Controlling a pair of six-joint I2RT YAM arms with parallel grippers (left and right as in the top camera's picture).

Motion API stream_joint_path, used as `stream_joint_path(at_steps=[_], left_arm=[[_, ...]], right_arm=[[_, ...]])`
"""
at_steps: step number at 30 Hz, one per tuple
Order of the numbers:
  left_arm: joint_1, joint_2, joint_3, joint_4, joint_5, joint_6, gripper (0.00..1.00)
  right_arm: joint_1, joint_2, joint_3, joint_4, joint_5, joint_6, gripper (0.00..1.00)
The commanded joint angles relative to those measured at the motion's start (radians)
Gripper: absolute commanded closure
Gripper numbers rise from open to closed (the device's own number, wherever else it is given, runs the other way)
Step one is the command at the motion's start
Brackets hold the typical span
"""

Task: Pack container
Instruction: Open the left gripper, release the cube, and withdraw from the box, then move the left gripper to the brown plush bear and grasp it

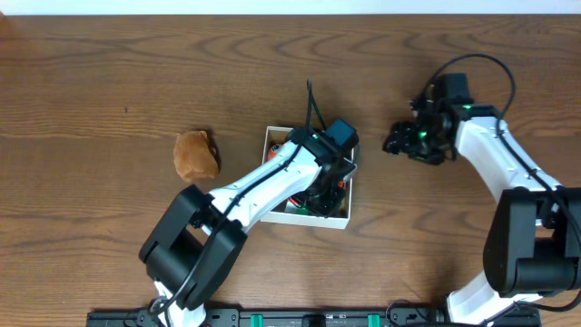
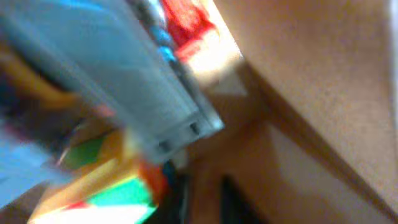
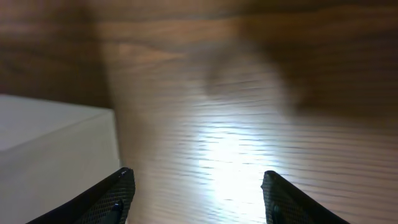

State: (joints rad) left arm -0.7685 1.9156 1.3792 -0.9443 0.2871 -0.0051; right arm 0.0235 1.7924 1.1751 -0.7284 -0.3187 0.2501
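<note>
The container (image 1: 320,221), a small square box with low white walls, sits at the table's middle with colourful toys inside. My left gripper (image 1: 324,193) reaches down into it. The left wrist view is blurred: a grey-blue toy (image 2: 124,81) and an orange, green and white one (image 2: 112,193) lie close by. The left fingers (image 2: 208,202) show as two dark shapes slightly apart, with brown cardboard between them. My right gripper (image 1: 399,141) hovers over bare table to the right of the container, open and empty (image 3: 196,186). The container's white wall (image 3: 50,143) shows at the left of the right wrist view.
A brown lumpy object (image 1: 196,154) lies on the wooden table to the left of the container. The left arm (image 1: 263,186) crosses the container's near-left corner.
</note>
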Motion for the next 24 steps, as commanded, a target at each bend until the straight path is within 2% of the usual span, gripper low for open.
stream_joint_path(at_steps=[1,7,11,13,14,15,17,18,19,21,24], left_arm=[[-0.001,-0.091,0.026,-0.019,-0.027,0.008,0.55],[0.0,-0.176,0.026,-0.022,-0.071,0.008,0.38],[0.0,-0.254,0.026,-0.043,-0.236,0.007,0.35],[0.007,-0.304,0.026,-0.06,-0.339,0.002,0.35],[0.016,-0.328,0.026,-0.068,-0.391,-0.005,0.35],[0.031,-0.354,0.026,-0.074,-0.452,-0.019,0.35],[0.076,-0.402,0.026,-0.082,-0.529,-0.027,0.35],[0.104,-0.42,0.026,-0.083,-0.545,-0.029,0.36],[0.137,-0.438,0.026,-0.084,-0.556,-0.04,0.36],[0.224,-0.466,0.026,-0.084,-0.56,-0.074,0.4],[0.354,-0.48,0.026,-0.084,-0.56,-0.101,0.56]], right_arm=[[-0.041,0.007,-0.003,-0.005,-0.003,-0.023,0.31],[-0.055,0.007,-0.003,-0.016,-0.003,-0.039,0.31],[-0.055,0.007,-0.003,-0.019,-0.004,-0.051,0.32],[-0.051,0.007,-0.003,-0.029,-0.011,-0.077,0.36],[-0.047,0.007,-0.003,-0.037,-0.011,-0.087,0.42],[-0.042,0.007,-0.003,-0.043,-0.011,-0.091,0.54],[-0.03,0.007,-0.002,-0.053,-0.011,-0.09,0.84],[-0.025,0.007,-0.003,-0.058,-0.011,-0.09,0.93],[-0.019,0.007,-0.003,-0.064,-0.011,-0.09,0.98],[-0.001,0.007,-0.003,-0.082,-0.011,-0.09,0.99],[0.037,0.007,-0.003,-0.108,0.002,-0.091,0.99]])
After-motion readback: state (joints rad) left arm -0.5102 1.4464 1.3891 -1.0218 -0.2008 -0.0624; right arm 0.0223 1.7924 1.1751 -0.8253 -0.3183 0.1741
